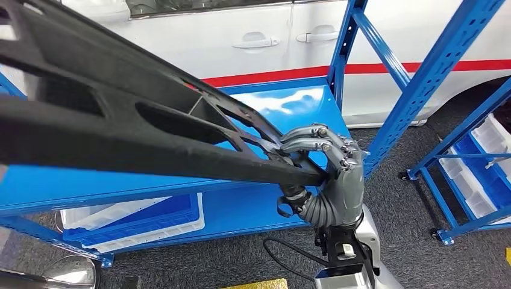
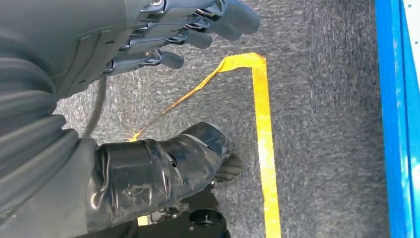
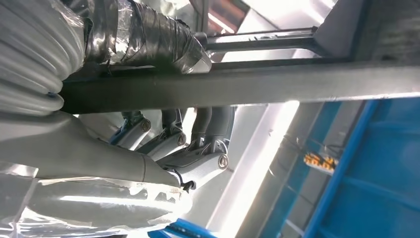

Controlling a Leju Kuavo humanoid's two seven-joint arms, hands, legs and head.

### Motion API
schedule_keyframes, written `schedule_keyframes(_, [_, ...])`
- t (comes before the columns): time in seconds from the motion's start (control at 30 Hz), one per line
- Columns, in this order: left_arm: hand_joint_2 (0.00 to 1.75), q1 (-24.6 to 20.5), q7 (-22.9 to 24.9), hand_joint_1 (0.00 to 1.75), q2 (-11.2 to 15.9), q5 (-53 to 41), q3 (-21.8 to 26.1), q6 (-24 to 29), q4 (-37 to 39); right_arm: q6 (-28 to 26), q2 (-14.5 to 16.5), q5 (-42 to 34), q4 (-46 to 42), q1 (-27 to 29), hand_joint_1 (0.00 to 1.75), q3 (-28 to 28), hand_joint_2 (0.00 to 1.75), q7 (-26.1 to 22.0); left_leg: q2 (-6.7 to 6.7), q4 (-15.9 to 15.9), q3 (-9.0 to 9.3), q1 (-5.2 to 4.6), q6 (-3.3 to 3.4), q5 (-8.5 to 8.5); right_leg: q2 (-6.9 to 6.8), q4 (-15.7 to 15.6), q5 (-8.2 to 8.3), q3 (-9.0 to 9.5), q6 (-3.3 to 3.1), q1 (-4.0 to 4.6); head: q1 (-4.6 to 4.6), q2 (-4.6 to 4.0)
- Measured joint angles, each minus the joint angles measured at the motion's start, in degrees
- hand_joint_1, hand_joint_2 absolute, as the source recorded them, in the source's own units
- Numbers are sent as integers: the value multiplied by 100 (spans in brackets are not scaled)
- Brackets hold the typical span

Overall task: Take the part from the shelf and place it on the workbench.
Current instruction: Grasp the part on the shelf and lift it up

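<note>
The part point(image 1: 120, 129) is a long black openwork frame that slants across the head view from upper left to centre. It is lifted above the blue shelf board point(image 1: 301, 105). My right hand point(image 1: 328, 165) grips its narrow end, fingers curled over the bar and thumb under it. In the right wrist view the same dark bar point(image 3: 277, 87) runs across, with the right hand point(image 3: 173, 139) wrapped around it. My left hand point(image 2: 163, 39) hangs over the grey carpet, fingers apart and holding nothing.
A blue metal shelf rack point(image 1: 416, 84) stands ahead with a white car point(image 1: 241, 36) behind it. A blue and white bin point(image 1: 138, 223) sits on the lower shelf. A second rack with bins point(image 1: 476, 174) stands at right. Yellow tape point(image 2: 262, 134) marks the carpet.
</note>
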Motion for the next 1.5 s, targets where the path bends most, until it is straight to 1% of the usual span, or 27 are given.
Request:
schedule_keyframes(0.07, [175,4,-10,0,6,-8,0,-16,4,93,-25,-11,-13,15,175,48,175,74,-6,358,-141,7,-43,-419,-17,-21,121,-126,-79,-15,-23,0])
schedule_keyframes(0.13, [175,-3,-15,0,3,-10,0,-25,4,149,-55,-14,-22,33,175,83,175,125,9,1000,-286,6,-60,-983,-27,-18,232,-271,-121,11,-40,0])
schedule_keyframes(0.17, [175,-9,-15,0,5,-10,0,-25,4,157,-71,-14,-22,41,175,97,175,137,12,1306,-321,6,-60,-1168,-34,-12,286,-350,-131,28,-40,0])
schedule_keyframes(0.2, [175,-12,-15,0,6,-10,0,-25,4,158,-85,-14,-22,50,175,109,175,142,15,1509,-303,3,-51,-1235,-39,-1,340,-434,-134,46,-41,0])
schedule_keyframes(0.23, [175,-14,-15,0,7,-10,0,-25,4,158,-99,-13,-22,58,175,118,175,143,16,1554,-214,-4,-33,-1184,-43,15,390,-517,-137,59,-41,0])
schedule_keyframes(0.27, [175,-14,-15,0,8,-13,0,-26,4,165,-111,-14,-22,63,175,127,175,151,17,1422,-40,-15,-3,-1043,-44,33,437,-595,-136,72,-41,0])
schedule_keyframes(0.33, [175,-23,-11,0,12,-30,0,-30,4,220,-134,-14,-33,67,175,144,175,200,17,757,485,-59,91,-768,-45,56,520,-704,-129,86,-40,0])
schedule_keyframes(0.4, [175,-50,24,0,27,-58,-1,-35,4,339,-160,-17,-57,74,175,169,175,292,22,30,959,-108,179,-767,-50,48,608,-757,-95,90,-36,0])
schedule_keyframes(0.47, [175,-73,86,0,39,-95,-2,-35,4,445,-185,-40,-71,93,175,193,175,371,24,-277,1098,-149,225,-803,-60,8,706,-768,-37,72,-40,0])
schedule_keyframes(0.57, [175,-76,199,0,49,-158,-18,-27,4,513,-219,-171,-79,151,175,221,175,442,50,-384,1022,-129,292,-598,-60,-55,754,-796,59,59,-39,0])
schedule_keyframes(0.6, [175,-75,226,0,51,-173,-24,-25,4,529,-227,-219,-83,167,175,224,175,459,65,-423,992,-110,314,-521,-57,-19,663,-831,83,60,-28,0])
schedule_keyframes(0.63, [175,-75,240,0,51,-184,-28,-29,4,547,-231,-254,-86,177,175,229,175,475,79,-437,949,-101,336,-462,-55,114,458,-888,100,51,-18,0])
schedule_keyframes(0.73, [175,-78,255,0,54,-216,-30,-64,4,630,-247,-329,-86,227,175,265,175,538,95,-413,699,-100,371,-284,-56,1149,-297,-1115,164,15,11,0])
schedule_keyframes(0.77, [175,-77,259,0,56,-220,-31,-74,4,665,-256,-343,-85,246,175,283,175,561,97,-394,604,-98,362,-224,-56,1449,-359,-1132,188,0,15,0])
schedule_keyframes(0.8, [175,-77,261,0,57,-223,-31,-80,4,701,-263,-351,-83,259,175,306,175,588,98,-360,501,-94,344,-169,-57,1530,-243,-1041,209,-17,16,0])
schedule_keyframes(0.87, [175,-78,262,0,58,-234,-33,-87,4,737,-274,-356,-74,266,175,351,175,636,98,-254,302,-78,295,-89,-57,1114,57,-575,239,-57,19,0])
schedule_keyframes(0.93, [175,-82,261,0,64,-252,-36,-90,4,741,-278,-366,-69,276,175,377,175,673,91,-127,138,-76,233,-36,-46,383,11,-13,229,-55,19,0])
schedule_keyframes(0.97, [175,-83,261,0,68,-261,-39,-89,4,735,-279,-377,-69,288,175,382,175,685,85,-87,98,-81,198,-6,-38,138,-84,132,201,-44,25,0])
schedule_keyframes(1.0, [175,-83,261,0,71,-269,-44,-88,4,729,-281,-392,-69,302,175,386,175,693,78,-76,71,-80,162,35,-31,17,-139,182,161,-19,31,0])
schedule_keyframes(1.07, [175,-72,268,0,74,-277,-60,-88,5,720,-284,-422,-67,331,175,394,175,701,67,-73,37,-59,90,113,-33,-10,-76,114,62,-7,46,0])
schedule_keyframes(1.13, [175,-49,281,0,69,-282,-79,-88,5,710,-285,-439,-63,351,175,403,175,701,63,72,-52,-31,28,-75,-52,-19,35,14,-34,-12,42,0])
schedule_keyframes(1.23, [175,-52,299,0,61,-300,-113,-89,5,663,-286,-445,-62,400,175,409,175,701,64,993,-264,-19,-28,-949,-68,-23,257,-260,-116,8,20,0])
schedule_keyframes(1.27, [175,-57,302,0,61,-306,-123,-90,5,648,-286,-446,-62,425,175,410,175,701,64,1289,-274,-20,-27,-1104,-68,-18,336,-368,-126,22,18,0])
schedule_keyframes(1.33, [175,-61,307,0,62,-322,-145,-97,7,627,-292,-451,-62,472,175,410,175,701,62,1372,-58,-34,16,-937,-68,-2,467,-558,-129,47,20,0])
schedule_keyframes(1.37, [175,-68,308,0,64,-330,-153,-105,6,614,-296,-455,-62,495,175,410,175,701,60,1152,189,-55,62,-779,-67,6,530,-638,-127,57,20,0])
schedule_keyframes(1.43, [175,-95,310,0,80,-340,-167,-121,5,577,-303,-479,-67,529,175,410,175,694,57,357,854,-117,189,-707,-70,17,643,-742,-105,69,23,0])
schedule_keyframes(1.5, [175,-126,313,0,99,-342,-181,-127,5,540,-305,-526,-70,554,175,410,175,677,53,-267,1263,-177,267,-847,-86,-5,756,-773,-55,57,25,0])
